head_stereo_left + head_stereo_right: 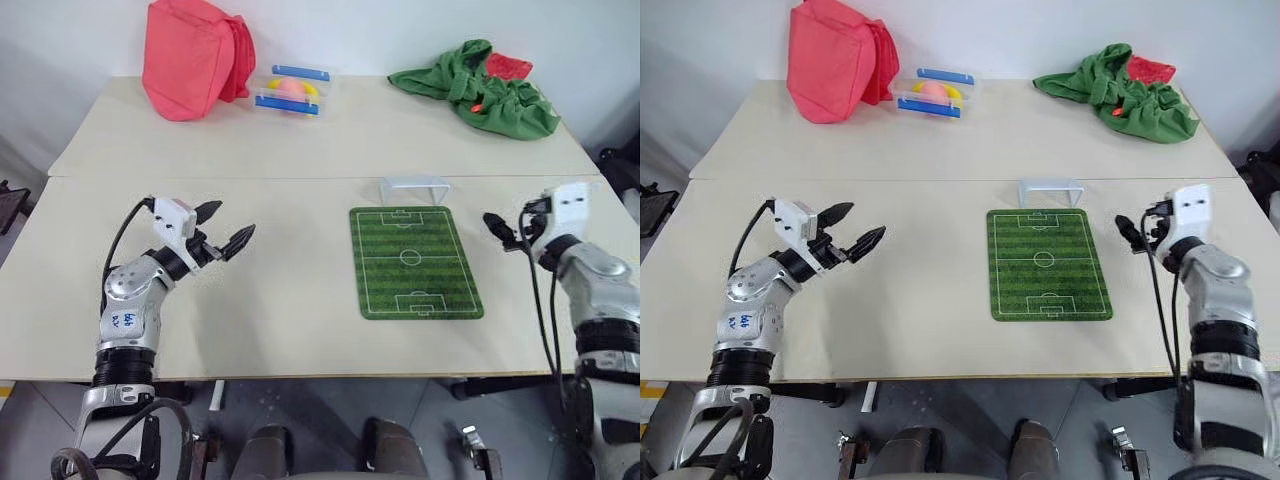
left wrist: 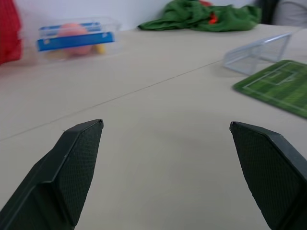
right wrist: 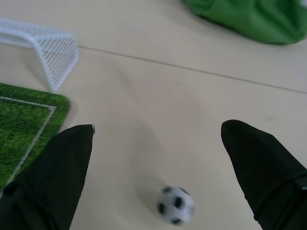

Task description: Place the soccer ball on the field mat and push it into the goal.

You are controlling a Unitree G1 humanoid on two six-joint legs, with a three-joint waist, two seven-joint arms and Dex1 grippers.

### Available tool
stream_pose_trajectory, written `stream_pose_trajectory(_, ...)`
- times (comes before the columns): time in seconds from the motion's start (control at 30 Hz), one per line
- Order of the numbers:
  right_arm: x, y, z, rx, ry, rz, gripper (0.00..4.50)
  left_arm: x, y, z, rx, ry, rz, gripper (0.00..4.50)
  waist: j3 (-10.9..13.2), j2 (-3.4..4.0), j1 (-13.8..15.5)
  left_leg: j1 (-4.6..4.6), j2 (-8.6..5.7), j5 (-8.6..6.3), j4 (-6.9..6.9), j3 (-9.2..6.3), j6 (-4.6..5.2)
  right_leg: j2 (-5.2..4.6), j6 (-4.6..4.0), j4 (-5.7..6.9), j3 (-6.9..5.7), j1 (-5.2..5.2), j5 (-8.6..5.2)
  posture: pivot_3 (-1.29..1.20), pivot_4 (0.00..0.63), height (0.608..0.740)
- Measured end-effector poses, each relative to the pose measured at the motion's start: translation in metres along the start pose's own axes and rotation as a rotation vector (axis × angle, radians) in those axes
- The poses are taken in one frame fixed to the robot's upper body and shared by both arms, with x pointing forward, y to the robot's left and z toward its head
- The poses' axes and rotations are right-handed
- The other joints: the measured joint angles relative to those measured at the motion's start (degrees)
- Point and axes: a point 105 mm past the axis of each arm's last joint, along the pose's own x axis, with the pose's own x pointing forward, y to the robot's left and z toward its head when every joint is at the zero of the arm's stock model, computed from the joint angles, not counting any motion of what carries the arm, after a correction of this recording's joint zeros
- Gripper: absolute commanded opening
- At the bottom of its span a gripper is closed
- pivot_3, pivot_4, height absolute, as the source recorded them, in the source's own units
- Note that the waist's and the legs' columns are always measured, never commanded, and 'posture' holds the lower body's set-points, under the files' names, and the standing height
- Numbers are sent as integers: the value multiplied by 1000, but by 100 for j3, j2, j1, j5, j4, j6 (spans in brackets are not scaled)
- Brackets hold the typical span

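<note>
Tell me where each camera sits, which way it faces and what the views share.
Head eye views: look forward and down over the table; both arms show, left gripper and right gripper open.
Left wrist view: looks between its fingers across the table toward the goal.
Right wrist view: looks down at the soccer ball beside the field mat.
Shared: goal and field mat.

Only writing visible: small blue handwritten marks on the silver forearm casing of the left arm, also seen from the right eye view. Too small to make out; could be 2 short lines of characters. No other labels, brands or numbers readable.
</note>
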Motion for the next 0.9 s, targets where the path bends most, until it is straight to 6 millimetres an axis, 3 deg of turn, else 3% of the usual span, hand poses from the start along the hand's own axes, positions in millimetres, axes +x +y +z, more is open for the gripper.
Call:
stream_pose_trajectory(0.27, 3, -3, -26, 77, 74, -33, 4451, -15, -8, -10, -15, 24, 34, 4500, 0, 1, -13, 0, 1, 0, 4, 2, 0, 0, 0, 0, 2, 0, 0, 0, 150, 740)
stream_pose_trajectory(0.53, 2, -7, -35, 162, 107, -63, 4451, -17, -6, -7, -19, 12, 63, 4500, 0, 1, -13, 1, 1, 0, 4, 2, 0, 0, 0, 0, 2, 1, 0, 0, 150, 740)
stream_pose_trajectory(0.63, 1, -9, -35, 213, 103, -73, 3883, -17, -6, -7, -21, 11, 64, 4500, 0, 1, -7, 1, 1, 0, 4, 2, 0, 0, 0, 0, 2, 2, 0, 0, 150, 740)
stream_pose_trajectory(0.8, 0, -9, -35, 258, 106, -66, 2088, -16, -7, -5, -24, 5, 50, 4500, 0, 1, -13, 3, 2, 0, 4, 3, 0, 0, 0, 0, 2, 2, 0, 0, 150, 740)
stream_pose_trajectory(0.9, -2, -8, -35, 253, 106, -47, 1240, -13, -8, -2, -28, -7, 31, 4500, 0, 1, -14, 2, 2, 0, 3, 3, 0, 0, 0, 0, 2, 1, 0, 0, 150, 740)
